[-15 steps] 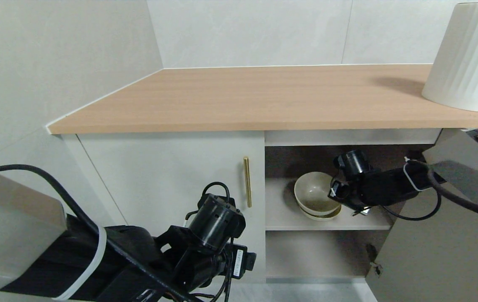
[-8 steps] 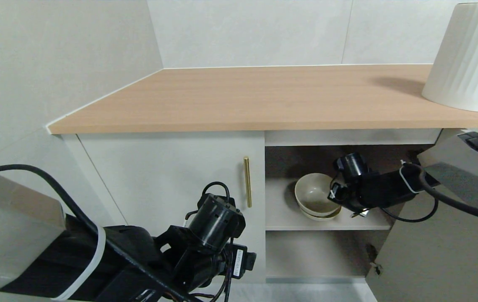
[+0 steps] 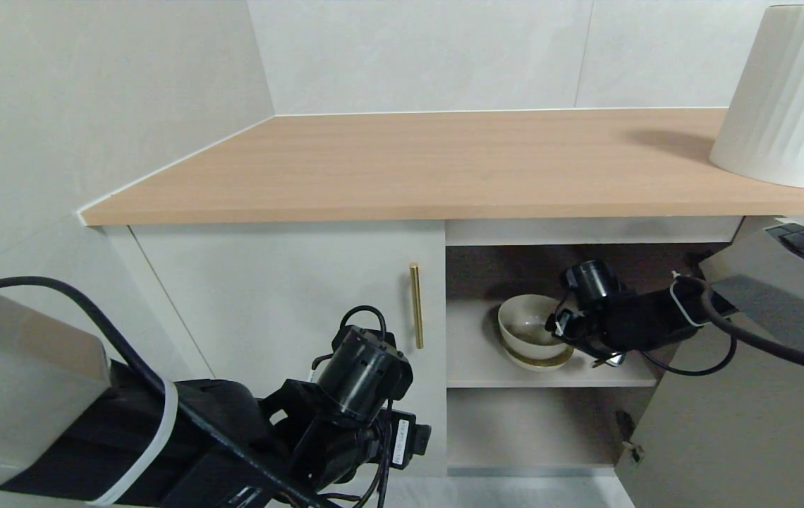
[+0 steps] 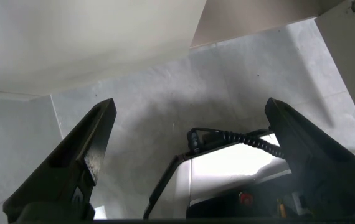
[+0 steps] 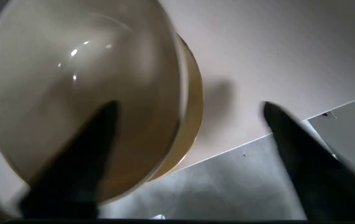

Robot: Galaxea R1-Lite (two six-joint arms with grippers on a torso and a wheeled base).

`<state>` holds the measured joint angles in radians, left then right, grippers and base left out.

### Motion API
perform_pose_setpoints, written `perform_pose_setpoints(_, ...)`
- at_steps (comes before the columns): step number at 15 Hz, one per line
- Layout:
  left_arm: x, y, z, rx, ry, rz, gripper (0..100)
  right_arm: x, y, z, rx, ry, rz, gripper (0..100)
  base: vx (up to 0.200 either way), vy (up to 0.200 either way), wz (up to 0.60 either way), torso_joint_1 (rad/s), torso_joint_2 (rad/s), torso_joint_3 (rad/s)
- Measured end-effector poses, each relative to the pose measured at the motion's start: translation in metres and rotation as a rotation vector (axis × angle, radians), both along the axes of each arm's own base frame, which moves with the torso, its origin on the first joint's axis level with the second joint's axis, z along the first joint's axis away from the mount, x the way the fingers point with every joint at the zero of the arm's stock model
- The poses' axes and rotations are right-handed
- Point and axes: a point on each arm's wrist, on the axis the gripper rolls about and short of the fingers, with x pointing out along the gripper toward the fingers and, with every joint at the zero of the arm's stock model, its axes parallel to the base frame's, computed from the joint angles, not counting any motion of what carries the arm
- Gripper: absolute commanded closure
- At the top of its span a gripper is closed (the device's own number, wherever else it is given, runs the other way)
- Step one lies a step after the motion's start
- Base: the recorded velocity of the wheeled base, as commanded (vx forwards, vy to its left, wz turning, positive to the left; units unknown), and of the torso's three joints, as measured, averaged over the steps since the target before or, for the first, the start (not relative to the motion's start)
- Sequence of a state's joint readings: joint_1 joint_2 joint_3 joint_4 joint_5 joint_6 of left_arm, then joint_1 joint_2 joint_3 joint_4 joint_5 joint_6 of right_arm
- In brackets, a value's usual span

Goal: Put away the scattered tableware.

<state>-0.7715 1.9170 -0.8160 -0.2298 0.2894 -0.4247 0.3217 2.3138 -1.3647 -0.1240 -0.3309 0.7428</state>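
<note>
right gripper point(image 5: 190, 109) has edged left to the bowl point(image 3: 525, 326) on the shelf point(image 3: 472, 361), jaws spread; left gripper point(image 4: 190, 106) spread too.

Wooden countertop point(image 3: 444, 166), white cabinet point(image 3: 289, 296)

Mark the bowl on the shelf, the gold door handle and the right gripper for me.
bowl point(image 3: 525, 324), head view, on its inner wall.
gold door handle point(image 3: 415, 307), head view, middle of the bar.
right gripper point(image 5: 190, 109), right wrist view, midway between the tips of its open jaws.
</note>
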Motion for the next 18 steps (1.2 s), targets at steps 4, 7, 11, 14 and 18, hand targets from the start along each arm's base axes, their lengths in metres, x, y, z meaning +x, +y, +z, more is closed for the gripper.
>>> perform_pose_setpoints(4,0.000,0.001,0.003,-0.007,-0.007,0.001,0,-0.003,-0.001,0.004,-0.001,-0.001,0.001,0,0.000,0.000,0.00,0.000,0.00,0.000)
perform_pose_setpoints(7,-0.002,0.006,0.018,-0.044,-0.040,0.008,0,-0.015,-0.001,0.019,-0.002,-0.012,0.017,0,0.000,0.000,0.00,0.000,0.00,0.000)
perform_pose_setpoints(11,-0.010,0.026,0.053,-0.102,-0.123,0.022,0,-0.054,0.000,0.052,-0.021,-0.023,0.111,0,0.000,0.000,0.00,0.000,0.00,0.000)
perform_pose_setpoints(14,-0.027,0.051,0.077,-0.114,-0.201,0.009,0,-0.105,0.003,0.092,-0.022,-0.018,0.262,0,0.000,0.000,0.00,0.000,0.00,0.000)
perform_pose_setpoints(18,-0.041,0.080,0.086,-0.125,-0.238,0.060,0,-0.179,0.005,0.127,-0.035,0.000,0.448,0,0.000,0.000,0.00,0.000,0.00,0.000)
